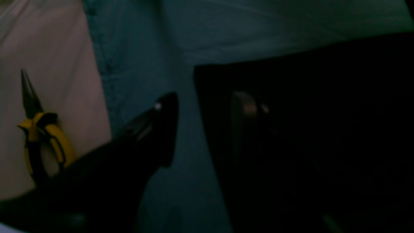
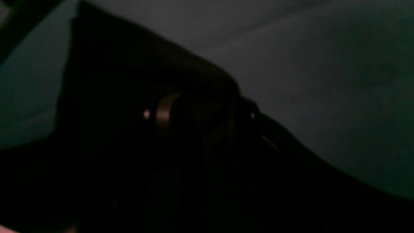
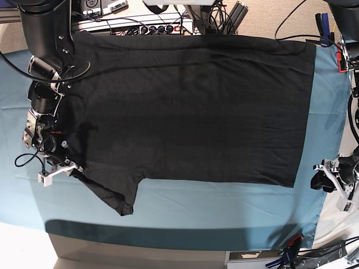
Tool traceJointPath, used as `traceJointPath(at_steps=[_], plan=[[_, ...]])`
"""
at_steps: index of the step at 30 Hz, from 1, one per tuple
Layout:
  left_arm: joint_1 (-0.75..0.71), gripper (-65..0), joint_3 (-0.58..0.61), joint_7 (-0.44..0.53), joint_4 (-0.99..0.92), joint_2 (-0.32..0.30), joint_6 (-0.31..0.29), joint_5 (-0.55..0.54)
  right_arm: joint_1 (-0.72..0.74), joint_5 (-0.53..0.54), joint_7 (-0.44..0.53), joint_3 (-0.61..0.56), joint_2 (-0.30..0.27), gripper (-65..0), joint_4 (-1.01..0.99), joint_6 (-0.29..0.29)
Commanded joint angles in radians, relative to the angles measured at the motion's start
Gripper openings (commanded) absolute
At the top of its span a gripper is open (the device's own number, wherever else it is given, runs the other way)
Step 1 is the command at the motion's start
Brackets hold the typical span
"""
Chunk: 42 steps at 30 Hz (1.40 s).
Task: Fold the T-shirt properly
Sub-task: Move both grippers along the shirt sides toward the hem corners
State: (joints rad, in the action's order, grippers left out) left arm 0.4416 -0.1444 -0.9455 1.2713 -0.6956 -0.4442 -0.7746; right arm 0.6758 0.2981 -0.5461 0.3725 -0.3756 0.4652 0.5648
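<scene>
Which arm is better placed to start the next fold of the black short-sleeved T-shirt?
Probably the right. The right gripper sits at the black short-sleeved T-shirt, beside its near sleeve. The left gripper is off the hem, over the teal table cloth. Neither wrist view shows jaw state clearly.

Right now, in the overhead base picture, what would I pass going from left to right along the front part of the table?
Right gripper at the shirt's edge → the T-shirt's sleeve → bare teal table cloth → left gripper over the cloth's right edge.

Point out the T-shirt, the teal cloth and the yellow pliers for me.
T-shirt (image 3: 190, 106): base view, middle of its body.
Teal cloth (image 3: 224, 213): base view, bare strip below the hem.
Yellow pliers (image 1: 45, 136): left wrist view, handles.
</scene>
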Motion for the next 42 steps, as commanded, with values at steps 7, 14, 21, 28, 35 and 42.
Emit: traceJointPath(at_steps=[7,14,21,28,35,42], plan=[[0.029,-36.7,-0.009,-0.006,0.014,-0.024,0.001,-0.015,0.033,0.012,0.021,0.002,-0.015,-57.1,0.018,0.007],[0.021,-36.7,-0.009,-0.035,-0.013,-0.007,0.057,-0.038,0.003,-0.015,0.072,0.002,-0.015,-65.0,0.018,0.008],[0.072,-36.7,-0.017,-0.043,-0.223,0.092,0.040,-0.117,-0.078,-0.022,0.141,0.002,-0.014,-65.0,0.018,0.006],[0.234,-36.7,-0.042,-0.027,-0.435,0.167,0.021,-0.117,-0.099,-0.022,0.147,0.002,-0.015,-65.0,0.018,0.008],[0.362,-36.7,-0.042,0.072,-0.658,0.161,0.066,0.076,-0.098,-0.021,0.158,0.002,-0.015,-65.0,0.019,0.008],[0.370,-41.8,-0.042,0.101,-0.745,0.161,0.067,0.092,-0.098,-0.022,0.158,0.002,-0.015,-65.0,0.019,0.008]])
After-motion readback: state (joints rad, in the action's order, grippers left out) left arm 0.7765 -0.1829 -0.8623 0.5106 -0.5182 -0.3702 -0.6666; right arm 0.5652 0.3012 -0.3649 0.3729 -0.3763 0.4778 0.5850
